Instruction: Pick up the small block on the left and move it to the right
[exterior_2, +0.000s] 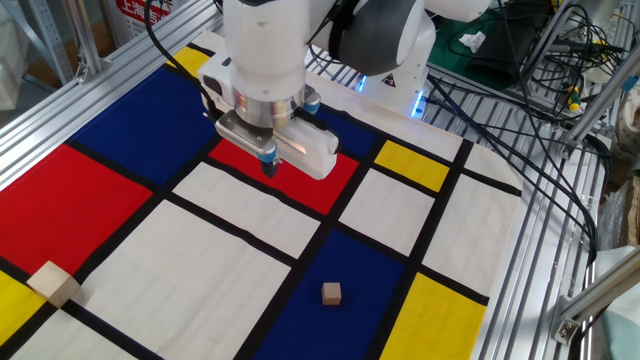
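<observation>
The small block (331, 293) is a tiny light-brown wooden cube lying on the blue square near the front of the mat. My gripper (268, 163) hangs over the red square at the back, well above and to the left of the cube. Its blue-tipped fingers are together with nothing between them. The larger, paler wooden block (54, 284) lies at the front left, on the line between the red and yellow squares.
The mat (230, 270) has red, blue, yellow and white squares with black lines. Aluminium rails (60, 95) frame the table. Loose cables (530, 130) lie over the right side, behind the mat.
</observation>
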